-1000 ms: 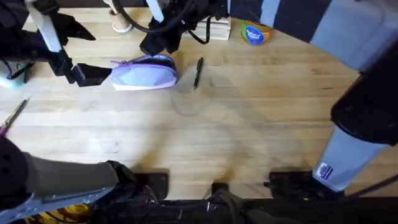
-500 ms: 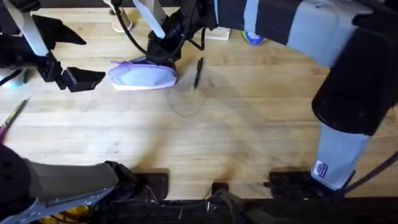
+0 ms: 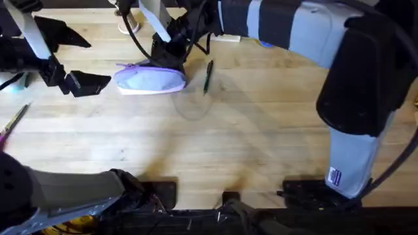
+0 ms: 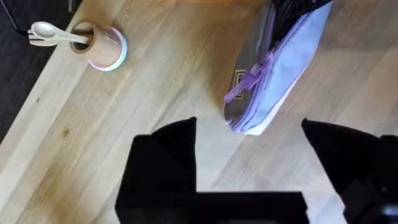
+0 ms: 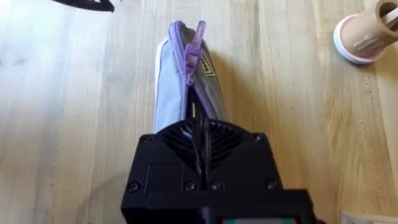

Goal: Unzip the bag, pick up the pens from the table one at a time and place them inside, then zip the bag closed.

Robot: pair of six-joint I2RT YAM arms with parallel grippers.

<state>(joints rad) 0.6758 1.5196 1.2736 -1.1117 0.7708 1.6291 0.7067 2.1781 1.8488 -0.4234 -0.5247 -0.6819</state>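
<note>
Right tool [image 3: 168, 57] shut, reaching into the bag's opening; left tool [image 4: 249, 146] spread wide, empty.

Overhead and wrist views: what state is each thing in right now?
bag: lying on the table, zipper looks open, pull at its end.
pen: lying loose beside the bag.
left hand: open, short of the bag.
right hand: down in the bag's opening.

I see a soft lavender fabric pouch [image 3: 151, 79] with a purple zipper pull [image 5: 194, 45] and white edge, a slim black pen [image 3: 208, 75], and pale, grained wooden planks [image 3: 215, 143].
</note>
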